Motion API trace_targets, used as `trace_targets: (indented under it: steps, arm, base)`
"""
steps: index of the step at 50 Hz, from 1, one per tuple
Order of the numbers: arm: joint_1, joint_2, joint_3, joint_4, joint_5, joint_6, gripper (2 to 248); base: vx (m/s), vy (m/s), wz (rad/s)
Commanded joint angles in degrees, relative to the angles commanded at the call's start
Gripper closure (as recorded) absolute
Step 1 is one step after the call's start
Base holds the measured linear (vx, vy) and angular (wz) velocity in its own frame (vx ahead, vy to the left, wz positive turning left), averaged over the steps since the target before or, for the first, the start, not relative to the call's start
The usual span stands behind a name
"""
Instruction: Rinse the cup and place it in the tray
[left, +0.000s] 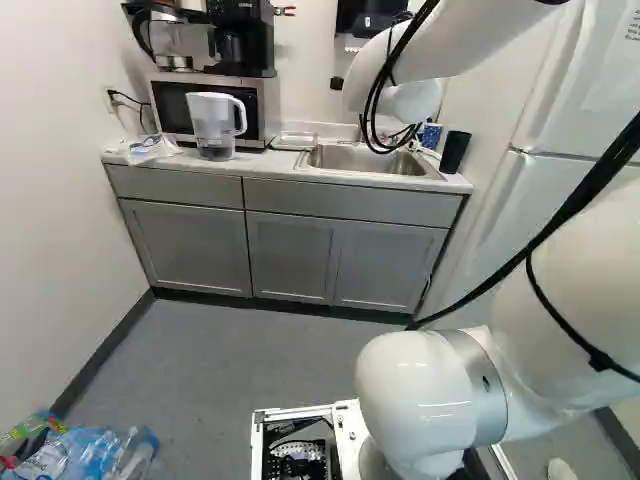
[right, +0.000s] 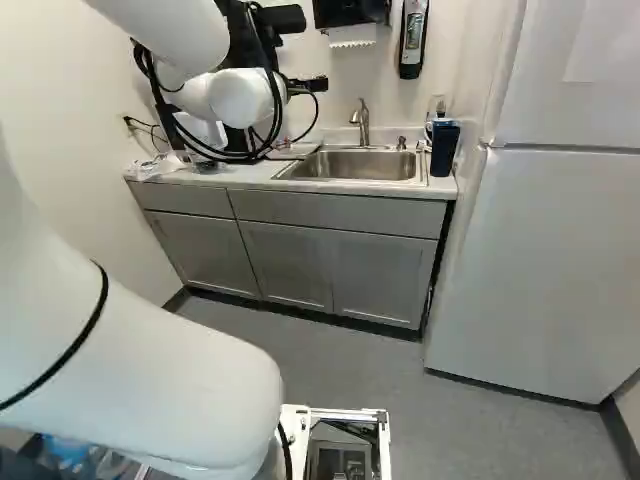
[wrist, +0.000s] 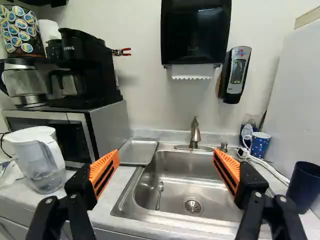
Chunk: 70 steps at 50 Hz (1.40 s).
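In the right base view the gripper (right: 308, 85) is partly hidden by arm and cables, in front of the counter. The wrist view shows the gripper (wrist: 165, 167) open, nothing between its orange pads, facing the sink (wrist: 187, 182). A dark blue cup (wrist: 304, 186) stands upright on the counter right of the sink, beside one finger's outer side. Behind it, near the wall, is a blue patterned mug (wrist: 260, 145) with its handle towards the faucet. The shallow metal tray (wrist: 139, 151) lies between the sink and the microwave, with nothing in it.
A faucet (wrist: 195, 134) rises behind the sink; a spoon (wrist: 159, 195) lies in the basin. Left stand a water pitcher (wrist: 40, 159) and a microwave (wrist: 75, 135) under coffee makers. A white cable (wrist: 265, 165) runs by the mug. The fridge (right: 545, 250) stands at the right, bottles (left: 85, 455) on the floor.
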Motion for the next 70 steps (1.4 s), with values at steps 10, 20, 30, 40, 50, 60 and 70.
trace_targets:
  steps: [10,20,30,40,50,60,70]
  arm:
    - [0.0,0.0,0.0,0.0,0.0,0.0,3]
    - [0.0,0.0,0.0,0.0,0.0,0.0,3]
    - [0.0,0.0,0.0,0.0,0.0,0.0,3]
    - [0.0,0.0,0.0,0.0,0.0,0.0,3]
    - [0.0,0.0,0.0,0.0,0.0,0.0,3]
    - [0.0,0.0,0.0,0.0,0.0,0.0,3]
    - [0.0,0.0,0.0,0.0,0.0,0.0,3]
  base:
    - [0.142,0.002,-0.002]
    - [0.146,0.002,-0.002]
    - [0.151,0.002,-0.008]
    - [0.137,0.028,-0.015]
    - [0.145,0.038,-0.016]
    - [0.131,0.045,-0.018]
    - [0.122,0.039,-0.018]
